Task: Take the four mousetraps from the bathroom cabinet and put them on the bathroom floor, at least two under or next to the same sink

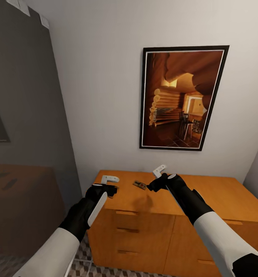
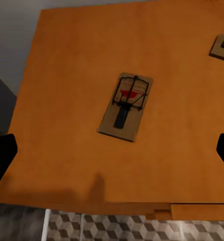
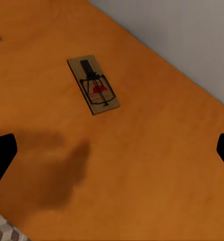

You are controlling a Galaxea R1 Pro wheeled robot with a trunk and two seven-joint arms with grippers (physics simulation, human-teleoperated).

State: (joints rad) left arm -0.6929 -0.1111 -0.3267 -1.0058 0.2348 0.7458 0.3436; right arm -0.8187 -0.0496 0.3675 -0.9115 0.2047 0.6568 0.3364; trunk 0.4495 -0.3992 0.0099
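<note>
Orange-brown cabinet (image 1: 206,196) carries the traps: we hover our left fingers (image 2: 6,155), spread apart, over one trap (image 2: 126,107); our right fingers (image 3: 1,153), also apart, have another trap (image 3: 94,84) at 11 o'clock.

Your head camera looks forward and down at the cabinet (image 1: 159,200) against the far wall. Both wrist cameras hang close above its top, facing down, sharing that surface.
</note>
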